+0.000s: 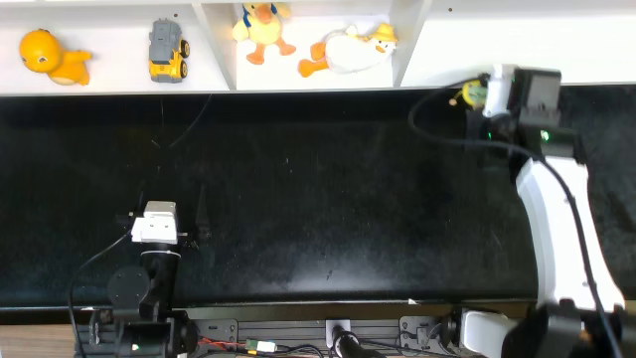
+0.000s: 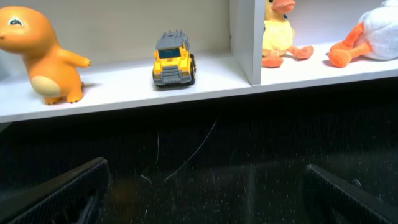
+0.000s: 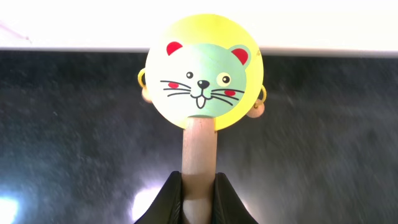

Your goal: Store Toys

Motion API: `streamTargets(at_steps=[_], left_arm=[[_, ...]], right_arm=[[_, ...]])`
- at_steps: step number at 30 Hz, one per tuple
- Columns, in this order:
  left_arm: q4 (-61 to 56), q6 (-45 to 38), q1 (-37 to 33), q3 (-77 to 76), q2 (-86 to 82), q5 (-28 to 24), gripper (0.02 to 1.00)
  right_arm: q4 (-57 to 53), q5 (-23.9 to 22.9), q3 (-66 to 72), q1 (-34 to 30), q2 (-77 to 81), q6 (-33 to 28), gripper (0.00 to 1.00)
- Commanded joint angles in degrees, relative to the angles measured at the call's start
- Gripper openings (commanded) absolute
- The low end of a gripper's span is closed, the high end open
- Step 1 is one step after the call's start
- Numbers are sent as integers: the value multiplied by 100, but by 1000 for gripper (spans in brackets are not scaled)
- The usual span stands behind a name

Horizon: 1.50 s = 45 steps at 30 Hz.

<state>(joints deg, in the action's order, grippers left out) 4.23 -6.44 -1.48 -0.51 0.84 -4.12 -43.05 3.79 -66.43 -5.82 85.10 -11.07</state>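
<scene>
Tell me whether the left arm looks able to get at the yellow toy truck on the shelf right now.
Probably yes. The left gripper is open and faces the yellow toy truck across bare black mat, with nothing between them; the orange toy stands apart beside it.

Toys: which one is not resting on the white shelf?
The yellow cat-face rattle, held by its wooden handle in the right gripper. The orange dinosaur, toy truck, yellow duck and white duck sit on the shelf.
</scene>
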Motion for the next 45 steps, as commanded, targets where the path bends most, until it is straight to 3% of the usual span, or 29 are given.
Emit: streamTargets(at_steps=[1, 5, 11, 24, 45], left_arm=[[20, -83, 15, 7, -72, -76, 998], [20, -83, 15, 7, -72, -79, 998], [20, -83, 15, 7, -72, -76, 998], [20, -83, 15, 7, -72, -76, 998], [20, -83, 15, 7, -72, -76, 998]], right_arm=[[13, 245, -634, 234, 588, -286, 40], [175, 234, -1130, 538, 1121, -437, 42], [247, -214, -1814, 848, 1781, -455, 40], [306, -645, -2286, 804, 2339, -485, 40], [859, -568, -2286, 579, 2430, -566, 49]])
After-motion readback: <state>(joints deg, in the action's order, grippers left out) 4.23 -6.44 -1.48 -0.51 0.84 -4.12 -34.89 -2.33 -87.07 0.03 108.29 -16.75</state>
